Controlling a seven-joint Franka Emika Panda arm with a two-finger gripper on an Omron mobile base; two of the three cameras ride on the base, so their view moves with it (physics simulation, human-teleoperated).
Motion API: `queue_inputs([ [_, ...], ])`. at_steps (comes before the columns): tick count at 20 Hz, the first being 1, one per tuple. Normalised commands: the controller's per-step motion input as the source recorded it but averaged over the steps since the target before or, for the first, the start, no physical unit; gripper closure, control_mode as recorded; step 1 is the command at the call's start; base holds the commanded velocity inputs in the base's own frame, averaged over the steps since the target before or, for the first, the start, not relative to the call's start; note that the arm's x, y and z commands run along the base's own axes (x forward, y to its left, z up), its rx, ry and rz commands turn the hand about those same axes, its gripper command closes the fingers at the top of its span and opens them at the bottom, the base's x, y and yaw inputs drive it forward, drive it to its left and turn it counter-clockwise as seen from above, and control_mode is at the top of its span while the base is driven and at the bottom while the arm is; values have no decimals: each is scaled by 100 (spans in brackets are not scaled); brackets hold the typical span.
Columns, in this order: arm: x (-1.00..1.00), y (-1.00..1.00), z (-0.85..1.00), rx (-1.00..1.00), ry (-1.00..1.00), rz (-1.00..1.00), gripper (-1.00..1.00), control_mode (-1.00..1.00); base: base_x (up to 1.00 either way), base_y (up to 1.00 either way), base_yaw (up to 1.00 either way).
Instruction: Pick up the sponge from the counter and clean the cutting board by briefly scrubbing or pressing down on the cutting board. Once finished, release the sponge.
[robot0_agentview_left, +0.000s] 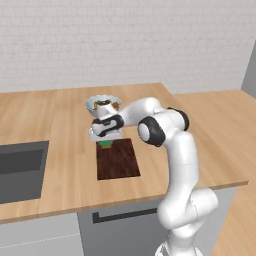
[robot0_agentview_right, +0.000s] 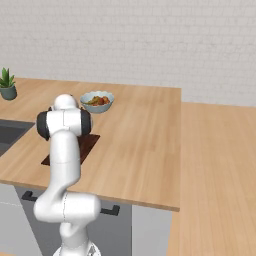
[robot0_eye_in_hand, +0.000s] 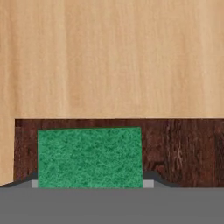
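Arm reaches fwd over the counter (robot0_agentview_left: 65, 120), elbow bent, hand pointing down at the board's (robot0_agentview_left: 118, 161) far end. Gripper (robot0_agentview_left: 105, 143) sits right at that far edge, w/ the sponge (robot0_agentview_left: 105, 145) showing as a small green bit just under the hand in the left base view. Whether the sponge presses on the wood or hangs a hair above it, can't tell from here.

Hand view: sponge (robot0_eye_in_hand: 89, 157) is big and green, scrubby face toward the camera, lying over the dark board (robot0_eye_in_hand: 183, 151) near one corner of it. The pads (robot0_eye_in_hand: 149, 183) flank the sponge's two short sides, grey tips peeking out at either side, wide gap, closed onto the sponge. Beyond the board edge it's plain tan counter (robot0_eye_in_hand: 109, 57).

Board lies on the counter's front half, long side running front-to-back, a little in from the front edge, between the sink (robot0_agentview_left: 20, 170) at the left and the counter's right end. Bowl (robot0_agentview_left: 102, 104) w/ food in it stands behind the hand, nearer the back edge; close to the wrist, apart from the board.

Right base view: the arm's upper link and elbow block most of the board (robot0_agentview_right: 87, 143); bowl (robot0_agentview_right: 97, 101) clear behind it, small potted plant (robot0_agentview_right: 7, 85) at the far left by the back edge, sink (robot0_agentview_right: 10, 132) corner at left.
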Motion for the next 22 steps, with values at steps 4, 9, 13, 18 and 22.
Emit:
queue_inputs([
  [4, -16, -57, -34, 0, 0, 0, 100, -100, 0, 0, 0],
  [9, -12, -63, -39, 0, 0, 0, 100, -100, 0, 0, 0],
  [13, -12, -68, -40, 0, 0, 0, 100, -100, 0, 0, 0],
  [18, -17, -72, -40, 0, 0, 0, 100, -100, 0, 0, 0],
  [22, -15, -72, -46, 0, 0, -1, 100, -100, 0, 0, 0],
])
